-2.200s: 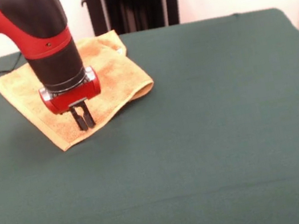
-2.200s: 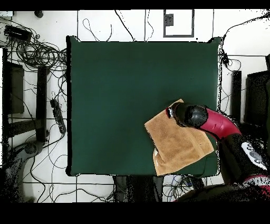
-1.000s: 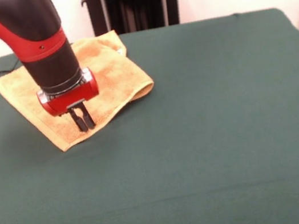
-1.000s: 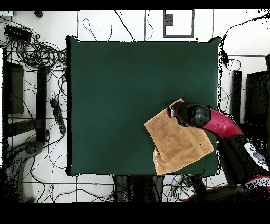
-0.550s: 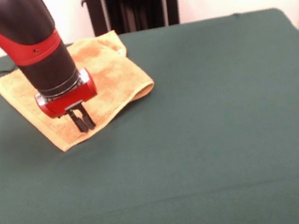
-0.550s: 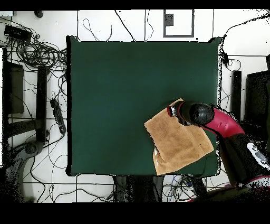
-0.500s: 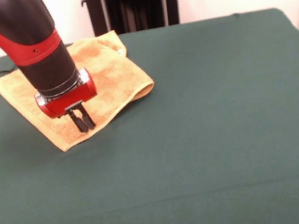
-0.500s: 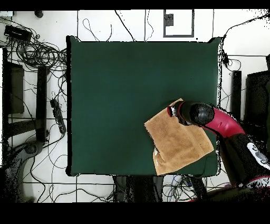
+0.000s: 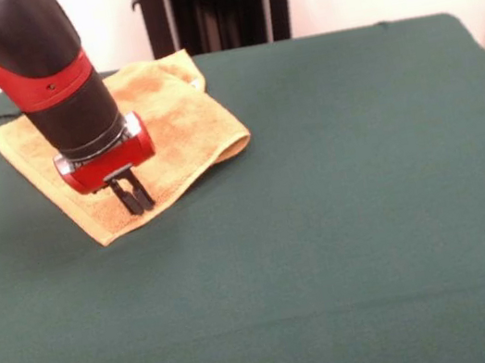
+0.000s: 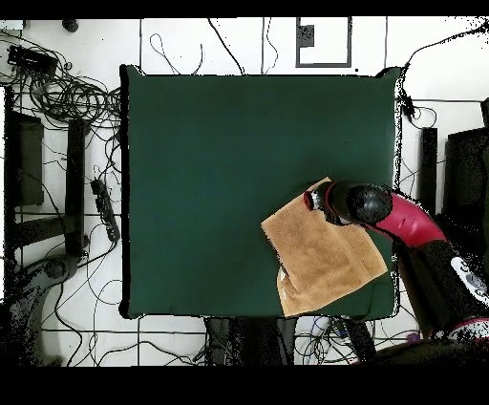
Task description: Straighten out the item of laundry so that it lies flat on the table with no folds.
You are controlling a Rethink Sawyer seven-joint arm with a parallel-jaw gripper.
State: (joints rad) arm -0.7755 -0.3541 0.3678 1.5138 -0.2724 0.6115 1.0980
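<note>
My pincer [image 9: 135, 200] points down over the towel [image 9: 172, 128], its two dark fingers [image 9: 142, 192] close together with only a thin slit between them, nothing held. The tips sit low over the cloth near the towel's front corner; whether they press into the terry or stop just above it I cannot tell. Above the fingers, the red wrist block, then the black forearm sleeve, tilted up and to the left in the front view into the red elbow.

In the overhead view my pincer [image 10: 309, 202] shows at the towel's [image 10: 320, 253] upper corner, arm running off to the right and down.

The towel: orange-tan terry, lying as a skewed diamond near one corner of the table [image 9: 352, 218]. In the front view that is the far left corner; from above, the lower right. Not flat. On the right side in the front view, a fold runs along the edge, a doubled layer showing beneath the upper one, ending in a rounded lip. A small pale bit shows at the far corner, too small to make out. From above, the lower left corner also looks doubled, a narrow underlayer peeking out.

The table's dark green cloth takes up most of both views, the towel keeping to its one corner. Around the table on the floor, from above: loose cables [image 10: 67, 91], thick at the upper left.
</note>
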